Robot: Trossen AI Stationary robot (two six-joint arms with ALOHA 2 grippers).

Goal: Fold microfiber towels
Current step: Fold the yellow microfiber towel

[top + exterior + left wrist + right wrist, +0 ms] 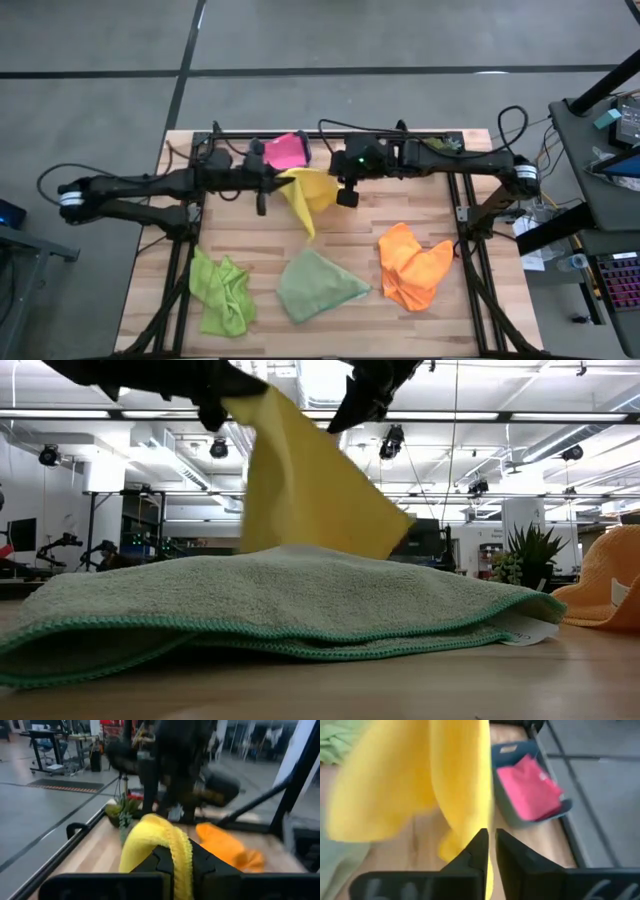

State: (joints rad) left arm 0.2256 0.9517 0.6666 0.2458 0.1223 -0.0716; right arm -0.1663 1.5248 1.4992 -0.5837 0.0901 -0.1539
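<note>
The yellow towel [308, 195] hangs above the worktop [340, 225], lifted so it can drape flat. The left tool [264, 188] is clenched on one edge; the right tool [490, 847], nearly closed, pinches another.

No text, label, brand, number or sign can be read in any of the views. A small white tag [528, 630] shows at the edge of the pale green towel [270, 600] lying on the bench [400, 690], but any print on it is too small to make out.
</note>
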